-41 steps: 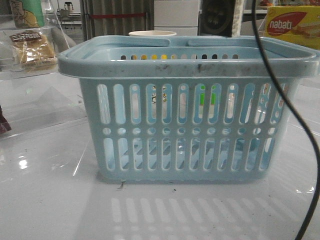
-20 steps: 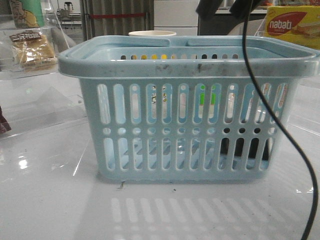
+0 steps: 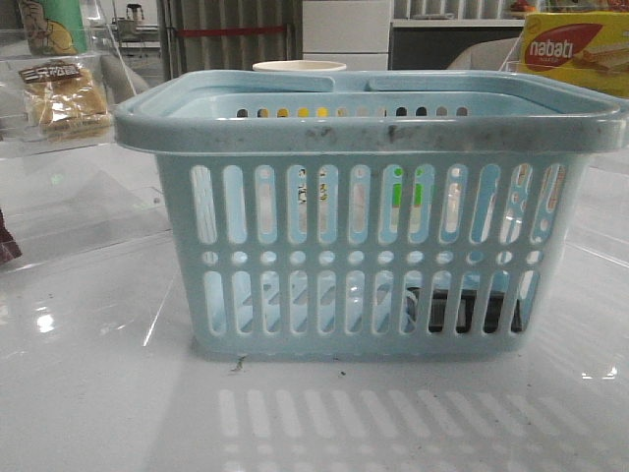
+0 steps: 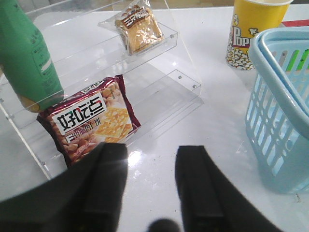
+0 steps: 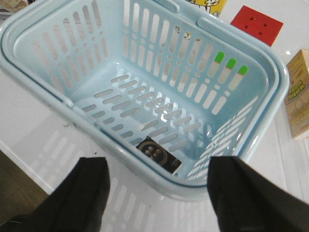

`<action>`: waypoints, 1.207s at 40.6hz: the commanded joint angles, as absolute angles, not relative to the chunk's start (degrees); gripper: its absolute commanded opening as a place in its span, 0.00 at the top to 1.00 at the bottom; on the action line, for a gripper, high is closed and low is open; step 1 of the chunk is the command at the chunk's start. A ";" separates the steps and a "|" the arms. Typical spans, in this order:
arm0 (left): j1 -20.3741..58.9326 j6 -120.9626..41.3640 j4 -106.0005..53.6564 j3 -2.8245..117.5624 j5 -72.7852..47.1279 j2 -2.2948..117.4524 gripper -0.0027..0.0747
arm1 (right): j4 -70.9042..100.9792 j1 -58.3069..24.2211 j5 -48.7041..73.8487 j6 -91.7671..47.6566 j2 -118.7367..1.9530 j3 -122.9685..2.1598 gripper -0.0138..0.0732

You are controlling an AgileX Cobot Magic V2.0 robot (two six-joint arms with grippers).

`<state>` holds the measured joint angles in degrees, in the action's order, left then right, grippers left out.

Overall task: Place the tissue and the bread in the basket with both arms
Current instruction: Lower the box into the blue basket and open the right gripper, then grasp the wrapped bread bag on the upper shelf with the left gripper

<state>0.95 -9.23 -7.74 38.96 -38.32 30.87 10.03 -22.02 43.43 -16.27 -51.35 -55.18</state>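
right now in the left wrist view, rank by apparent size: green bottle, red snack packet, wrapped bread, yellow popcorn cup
1. Green plastic bottle
2. Red snack packet, nearer the camera, so unsure
3. Yellow popcorn cup and clear-wrapped golden-brown bread look alike

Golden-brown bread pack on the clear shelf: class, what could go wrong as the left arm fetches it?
1. The wrapped golden-brown bread pack sits on a clear acrylic shelf; the open left gripper may strike the hard-to-see edges.
2. The red snack packet lies nearer and could be grabbed instead.

tissue on basket floor, pincer spread above
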 commanded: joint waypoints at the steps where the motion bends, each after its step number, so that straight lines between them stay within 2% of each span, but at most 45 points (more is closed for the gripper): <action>1: 1.36 -9.10 -8.12 40.56 -33.22 32.62 0.35 | 9.68 -22.17 38.97 -16.94 -46.32 -52.74 0.22; 4: 1.36 -9.10 -8.12 40.56 -32.67 33.98 0.31 | 9.68 -22.17 39.04 -16.94 -42.68 -49.90 0.22; 13: 1.36 -9.10 -8.12 43.79 -28.20 41.07 0.32 | 9.68 -22.17 41.18 -16.94 -37.49 -46.84 0.22; 30: 1.36 -9.10 -8.12 60.70 -25.15 68.20 0.32 | 9.68 -22.17 41.25 -16.94 -37.49 -46.84 0.22; 39: 1.36 -8.84 -8.12 71.95 -25.79 83.72 0.14 | 9.68 -22.17 41.25 -16.94 -37.49 -46.84 0.22; 49: 1.13 -8.74 -8.12 82.70 -24.39 96.14 0.14 | 9.68 -22.17 41.25 -16.94 -37.49 -46.84 0.22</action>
